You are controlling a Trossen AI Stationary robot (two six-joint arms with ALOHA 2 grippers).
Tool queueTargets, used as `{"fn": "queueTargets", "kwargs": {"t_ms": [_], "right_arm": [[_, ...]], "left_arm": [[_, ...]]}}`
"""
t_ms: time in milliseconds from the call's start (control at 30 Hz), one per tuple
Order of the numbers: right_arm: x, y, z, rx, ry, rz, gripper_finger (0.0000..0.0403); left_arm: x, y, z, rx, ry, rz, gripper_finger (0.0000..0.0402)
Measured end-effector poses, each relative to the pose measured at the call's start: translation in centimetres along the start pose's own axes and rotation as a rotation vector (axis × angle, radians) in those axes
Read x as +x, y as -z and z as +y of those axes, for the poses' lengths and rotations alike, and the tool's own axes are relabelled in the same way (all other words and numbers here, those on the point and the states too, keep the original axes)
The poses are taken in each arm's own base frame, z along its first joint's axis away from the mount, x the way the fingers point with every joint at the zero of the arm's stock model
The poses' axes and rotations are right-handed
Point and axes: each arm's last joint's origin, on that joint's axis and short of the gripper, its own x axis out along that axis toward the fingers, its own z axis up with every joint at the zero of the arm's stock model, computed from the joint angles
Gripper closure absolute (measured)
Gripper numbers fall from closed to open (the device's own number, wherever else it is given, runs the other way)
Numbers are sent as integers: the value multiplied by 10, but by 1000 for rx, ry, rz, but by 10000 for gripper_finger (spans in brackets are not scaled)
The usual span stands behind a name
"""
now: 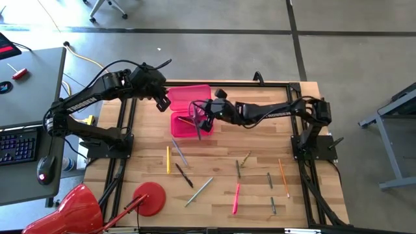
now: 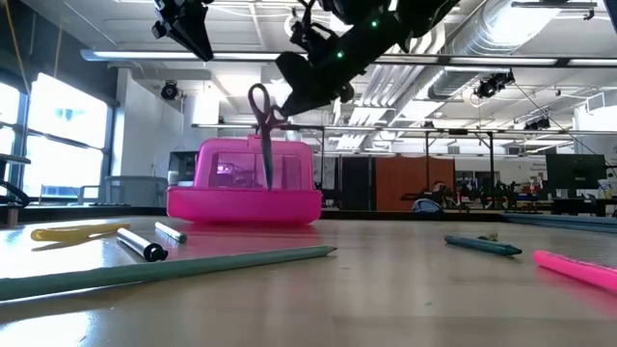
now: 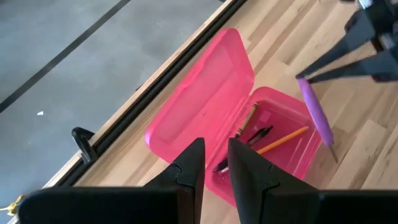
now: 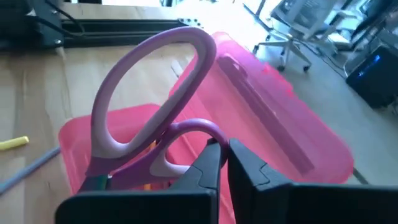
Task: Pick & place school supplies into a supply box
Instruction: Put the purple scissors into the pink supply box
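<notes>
The supply box (image 1: 188, 110) is a bright pink case lying open on the table, its lid (image 3: 199, 93) tipped back toward the far edge. Inside it lie an orange pencil (image 3: 283, 138) and a dark pen (image 3: 258, 134). My right gripper (image 1: 207, 116) hangs over the box, shut on the purple-handled scissors (image 2: 262, 135). My left gripper (image 1: 160, 99) hovers above the box's left end with its fingers (image 3: 214, 158) close together, holding nothing. Several pencils and pens (image 1: 184, 175) lie loose on the near half of the table. My right gripper pinches one handle loop (image 4: 199, 127) of the scissors between its two fingertips, coming from the table's right side. The scissors are lifted and hang below the fingers, handles up and closed blades (image 2: 267, 169) pointing down at the box. Whether the tip touches the box cannot be told.
A red desk lamp with a round base stands near the table's near left edge. Loose on the near half are a yellow pencil (image 1: 168, 159), a pink pen (image 1: 235, 198), an orange pencil (image 1: 283, 177) and green ones (image 1: 238, 168). Black rails (image 1: 123, 140) edge the table.
</notes>
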Motion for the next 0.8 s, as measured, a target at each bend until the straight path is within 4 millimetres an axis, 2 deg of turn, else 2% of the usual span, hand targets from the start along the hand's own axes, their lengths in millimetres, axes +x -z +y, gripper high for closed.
{"fn": "queueTargets", "kwargs": {"t_ms": [167,267,467,800], "right_arm": [[-5,-27,-11,-135,74,-21,403],[-5,-34,-17,-207,91,-16,403],[7,-10,-27,-261,36,85,402],[17,28,-26,-237,-72,63,402]], "left_arm": [[0,0,0,0,0,0,300],[0,0,0,7,0,0,300],[0,0,0,19,0,-2,300],[0,-1,0,17,0,-7,300]]}}
